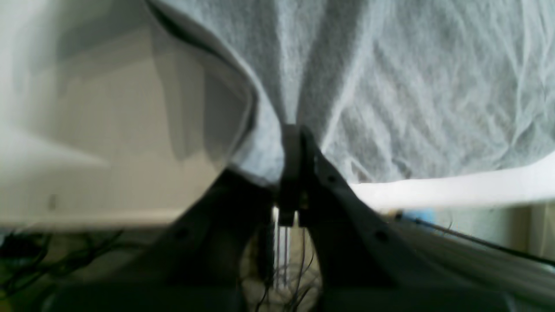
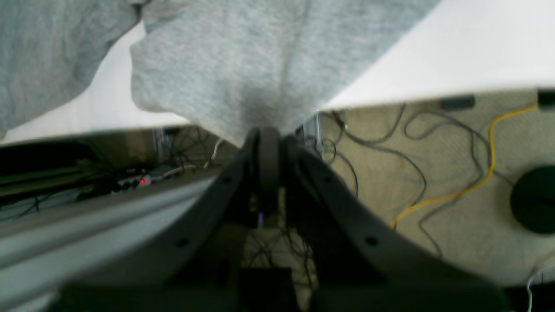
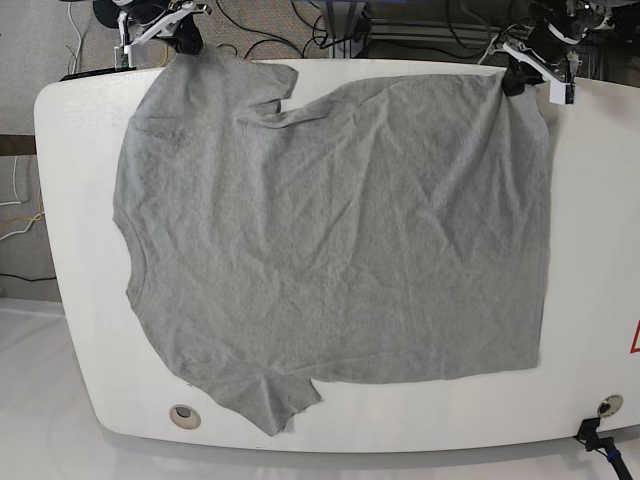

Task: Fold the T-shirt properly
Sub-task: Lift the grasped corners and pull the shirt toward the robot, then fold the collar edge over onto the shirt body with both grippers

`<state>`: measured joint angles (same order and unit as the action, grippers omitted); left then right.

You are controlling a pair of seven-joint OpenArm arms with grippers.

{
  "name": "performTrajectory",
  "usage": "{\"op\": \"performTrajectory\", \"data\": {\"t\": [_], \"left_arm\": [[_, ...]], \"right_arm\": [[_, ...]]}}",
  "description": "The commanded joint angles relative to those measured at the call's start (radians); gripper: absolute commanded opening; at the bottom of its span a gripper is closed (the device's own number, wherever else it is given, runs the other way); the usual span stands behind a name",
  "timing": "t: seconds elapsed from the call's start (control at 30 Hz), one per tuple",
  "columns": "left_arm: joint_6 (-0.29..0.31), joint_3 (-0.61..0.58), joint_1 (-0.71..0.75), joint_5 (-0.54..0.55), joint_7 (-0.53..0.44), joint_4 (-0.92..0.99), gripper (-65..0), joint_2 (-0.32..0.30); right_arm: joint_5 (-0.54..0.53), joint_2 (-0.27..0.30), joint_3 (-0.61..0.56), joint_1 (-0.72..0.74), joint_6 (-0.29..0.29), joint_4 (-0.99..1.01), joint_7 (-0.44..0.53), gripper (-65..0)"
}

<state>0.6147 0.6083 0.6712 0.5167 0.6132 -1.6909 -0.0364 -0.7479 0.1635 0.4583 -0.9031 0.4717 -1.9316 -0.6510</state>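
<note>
- I see the large plain heather-grey cotton T-shirt (image 3: 340, 240) spread flat and wrinkled over most of the white rounded table (image 3: 590, 250), sleeves toward the base view's left side and hem toward its right.
- In the base view, I see the left gripper (image 3: 516, 80) at the far edge of the table, on that view's right, at the shirt's far hem corner.
- In the left wrist view, I see the left gripper's (image 1: 294, 130) jaws pressed together, pinching a fold of grey fabric (image 1: 390, 86) that fans out from the tips.
- I see the right gripper (image 3: 186, 44) at the far edge on the base view's left, at the far sleeve.
- In the right wrist view, I see the right gripper's (image 2: 269, 132) jaws closed on the shirt's edge (image 2: 243, 65), beyond the table edge, with beige floor and a yellow cable (image 2: 477, 182) beneath.
</note>
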Motion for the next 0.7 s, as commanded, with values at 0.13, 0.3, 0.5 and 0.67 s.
{"op": "performTrajectory", "data": {"t": [0.13, 0.3, 0.5, 0.67], "left_arm": [[-0.014, 0.003, 0.081, -0.063, 0.075, -0.117, -65.0, 0.000], [-0.014, -0.003, 0.002, -0.062, 0.078, -0.173, -65.0, 0.000], [-0.014, 0.003, -0.146, -0.062, 0.156, -0.183, -65.0, -0.007], [-0.014, -0.001, -0.210, -0.062, 0.158, -0.200, -65.0, -0.003]], "right_arm": [[-0.014, 0.006, 0.006, -0.057, 0.006, -0.022, 0.015, -65.0], [-0.014, 0.009, 0.006, 0.003, 0.057, -0.044, 0.020, -65.0], [-0.014, 0.014, 0.004, 0.081, 0.061, -0.065, 0.020, -65.0], [-0.014, 0.015, 0.004, 0.152, 0.108, -0.073, 0.018, -65.0]]}}
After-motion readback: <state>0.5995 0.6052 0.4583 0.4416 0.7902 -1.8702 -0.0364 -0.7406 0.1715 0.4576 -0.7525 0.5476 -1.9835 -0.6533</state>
